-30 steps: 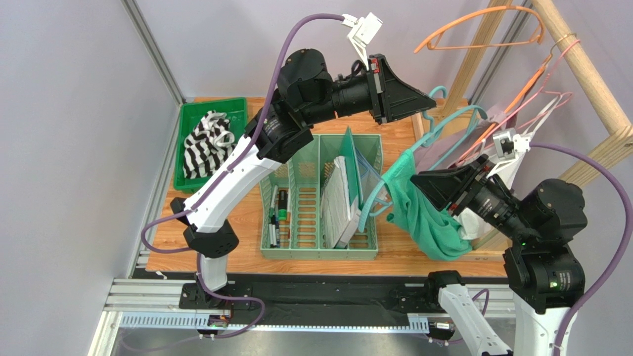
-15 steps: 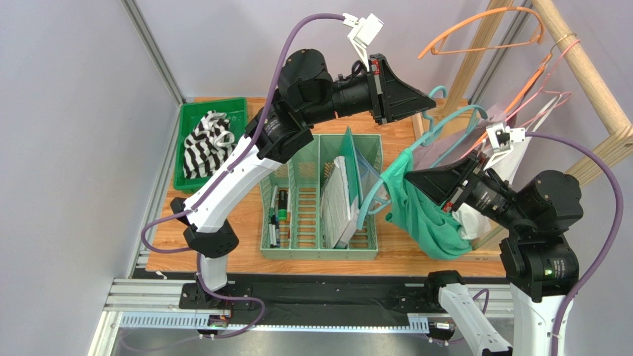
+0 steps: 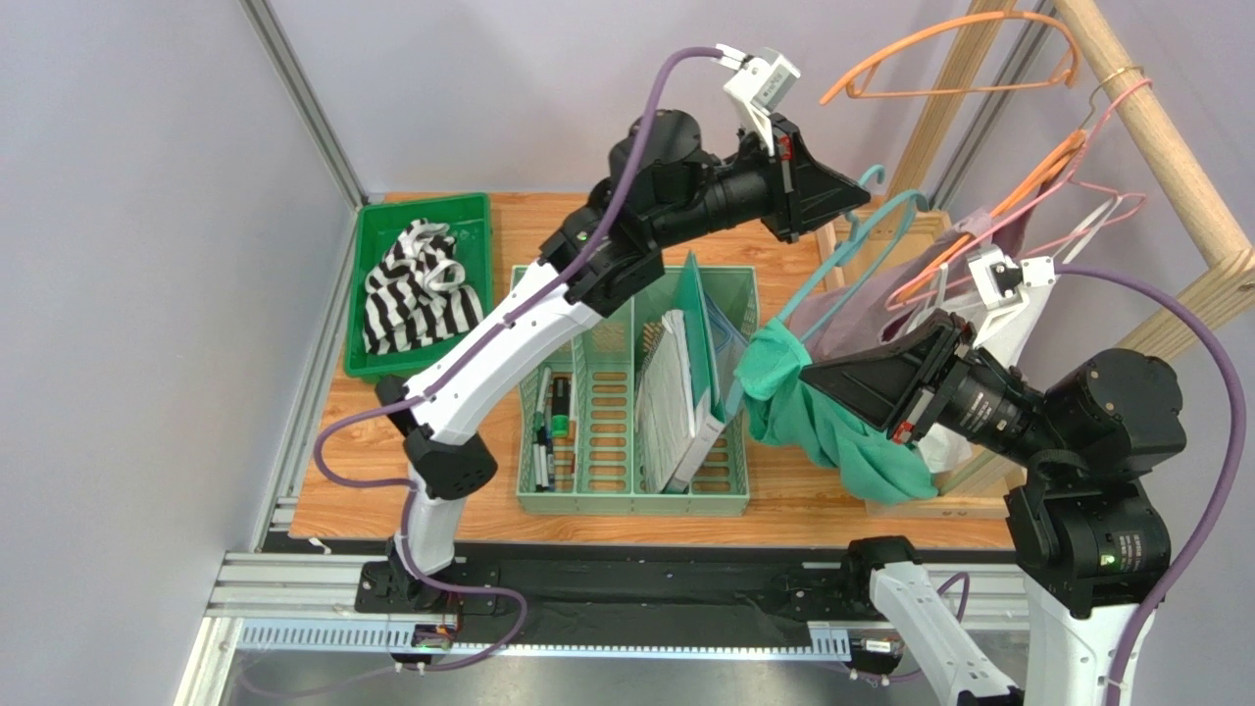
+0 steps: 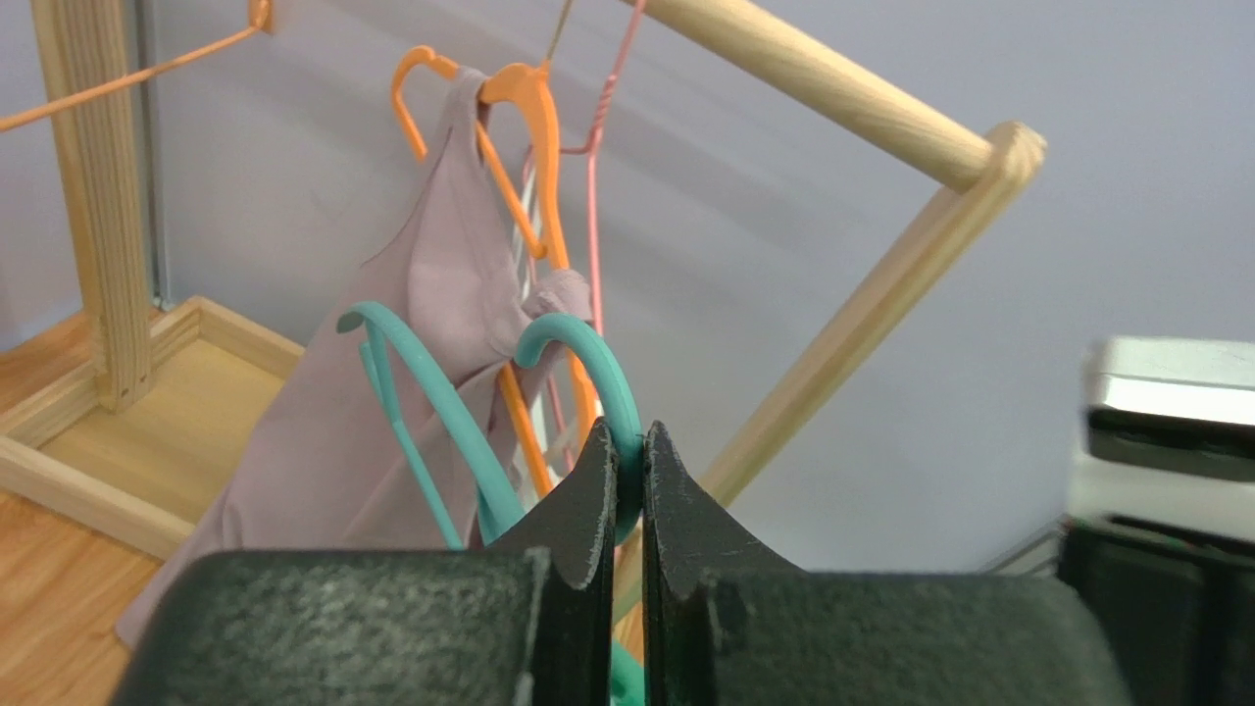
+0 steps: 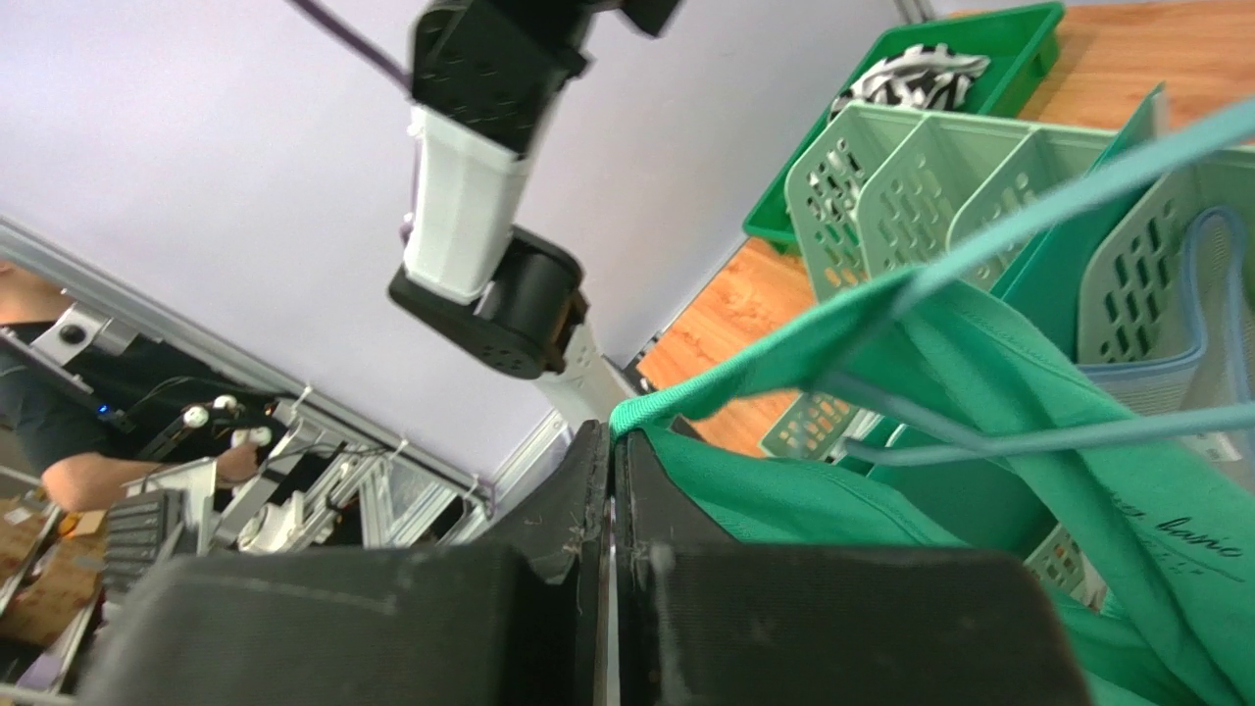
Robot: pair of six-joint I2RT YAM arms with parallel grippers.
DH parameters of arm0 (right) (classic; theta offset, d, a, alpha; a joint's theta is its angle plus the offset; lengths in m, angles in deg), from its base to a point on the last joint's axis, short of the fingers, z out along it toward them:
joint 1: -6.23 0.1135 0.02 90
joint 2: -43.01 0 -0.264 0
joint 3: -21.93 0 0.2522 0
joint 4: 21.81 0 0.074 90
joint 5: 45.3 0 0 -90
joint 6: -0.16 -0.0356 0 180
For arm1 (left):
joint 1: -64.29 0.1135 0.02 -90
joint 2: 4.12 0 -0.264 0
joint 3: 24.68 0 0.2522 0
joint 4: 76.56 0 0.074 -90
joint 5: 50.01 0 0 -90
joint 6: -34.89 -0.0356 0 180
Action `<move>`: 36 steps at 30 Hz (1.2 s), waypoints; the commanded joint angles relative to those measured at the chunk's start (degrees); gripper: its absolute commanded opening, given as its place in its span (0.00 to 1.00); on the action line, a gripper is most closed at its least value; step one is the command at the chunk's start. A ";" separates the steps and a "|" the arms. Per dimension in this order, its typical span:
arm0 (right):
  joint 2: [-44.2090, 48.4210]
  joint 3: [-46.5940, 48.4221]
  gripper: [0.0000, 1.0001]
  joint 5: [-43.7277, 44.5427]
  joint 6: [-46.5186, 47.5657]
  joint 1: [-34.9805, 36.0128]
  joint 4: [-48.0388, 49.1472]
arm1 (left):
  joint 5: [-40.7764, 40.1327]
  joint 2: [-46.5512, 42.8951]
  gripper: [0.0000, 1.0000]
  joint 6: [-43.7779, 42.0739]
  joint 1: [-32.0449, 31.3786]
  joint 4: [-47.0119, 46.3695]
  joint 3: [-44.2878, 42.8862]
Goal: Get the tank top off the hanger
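Note:
A green tank top hangs on a teal hanger, held in the air right of the green basket. My left gripper is shut on the hanger's hook high at the back, near the wooden rack. My right gripper is shut on the tank top's edge near its shoulder strap, pulling it leftward along the teal hanger arm. The cloth bunches over the hanger's lower left end.
A wooden rack at the right carries orange and pink hangers and a mauve garment. A pale green divided basket with papers stands mid-table. A green tray with striped cloth lies at the left.
My left gripper moved down with the hanger hook. My right gripper pulled the tank top left and down, so the cloth now bunches at the hanger's left end.

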 commanded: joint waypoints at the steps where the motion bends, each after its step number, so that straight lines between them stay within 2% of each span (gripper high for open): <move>1: -1.23 1.12 0.00 -3.14 -1.44 1.69 -3.26 | -3.23 2.60 0.00 0.80 0.37 -6.70 -3.64; 6: -1.76 -0.55 0.00 -3.85 0.50 4.50 -9.41 | -10.86 2.26 0.00 0.37 0.37 -8.46 -3.55; 13: -1.76 0.59 0.00 -1.13 7.70 6.52 -21.37 | -15.28 1.47 0.00 2.56 0.37 -11.10 -5.57; 16: -2.20 4.80 0.00 7.11 10.95 6.43 -27.16 | -13.88 0.50 0.00 3.44 0.29 -11.45 -5.84; 19: -1.77 8.84 0.00 21.51 11.93 6.52 -31.65 | -11.95 -1.43 0.00 2.49 0.37 -9.26 -5.84; 20: -1.07 9.72 0.00 31.47 10.53 6.52 -33.40 | -10.81 -2.13 0.00 1.87 0.37 -7.34 -5.84; 26: -1.49 14.82 0.00 57.71 11.31 6.52 -35.95 | -8.95 -9.60 0.00 -4.80 0.37 4.78 -4.35; 32: -6.51 14.49 0.00 68.74 14.47 6.43 -33.08 | -5.70 -19.09 0.00 -6.13 0.37 9.90 2.24; 34: -6.60 11.59 0.00 67.79 15.00 6.43 -30.88 | -5.26 -21.29 0.00 -5.70 0.37 10.87 3.21; 36: -5.46 4.66 0.00 66.04 14.13 6.44 -29.21 | -4.47 -23.04 0.00 -5.00 0.37 12.01 4.35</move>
